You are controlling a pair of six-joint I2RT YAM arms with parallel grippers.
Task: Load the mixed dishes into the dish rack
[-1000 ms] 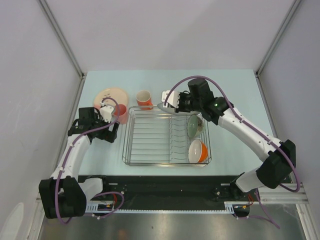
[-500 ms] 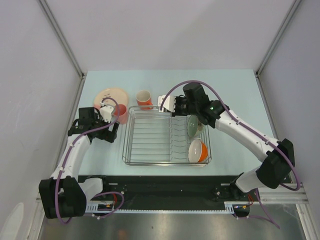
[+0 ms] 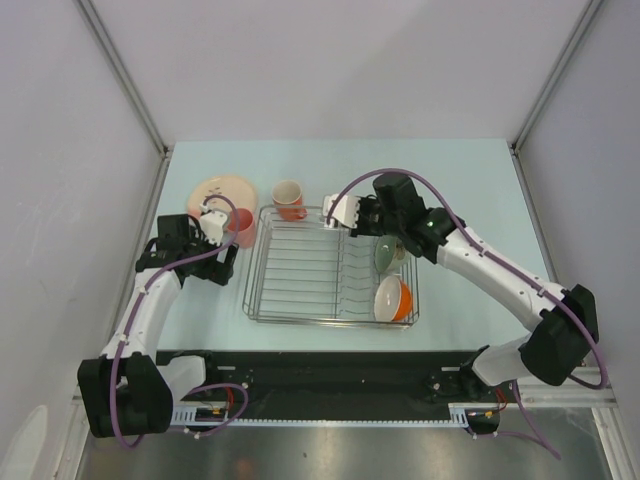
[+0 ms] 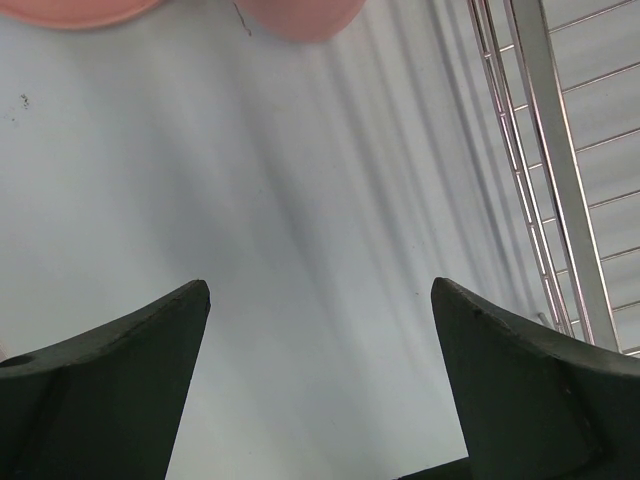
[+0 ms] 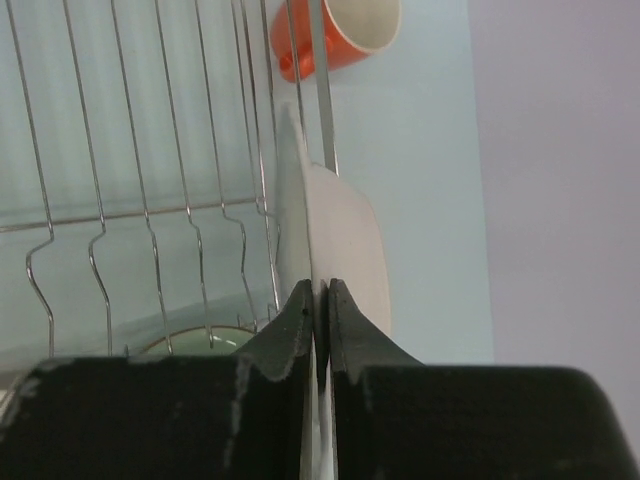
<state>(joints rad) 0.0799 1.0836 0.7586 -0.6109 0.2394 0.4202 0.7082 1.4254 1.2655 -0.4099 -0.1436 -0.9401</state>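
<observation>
White glazed plate (image 5: pixel 350 240) on edge at the far rail of the chrome wire dish rack (image 3: pixel 250 300); slotting step.
Top view: right gripper (image 3: pixel 343 212) carries the plate over the rack's far edge, right of the orange mug (image 3: pixel 289 198). The pale green bowl (image 3: pixel 388 250) and orange white-lined bowl (image 3: pixel 396 300) sit at the rack's right end. Left wrist: left gripper (image 4: pixel 320 290) spread wide and empty, pink cup (image 4: pixel 300 15) just beyond. Right wrist: fingers (image 5: pixel 295 320) pinched on the plate rim. To do: keep the plate vertical, line it up between two dividers, lower until seated, then release.

pink cup (image 4: pixel 300 15) cropped by top edge, white plate (image 5: pixel 350 240) partly behind right pincer (image 5: pixel 318 290)
</observation>
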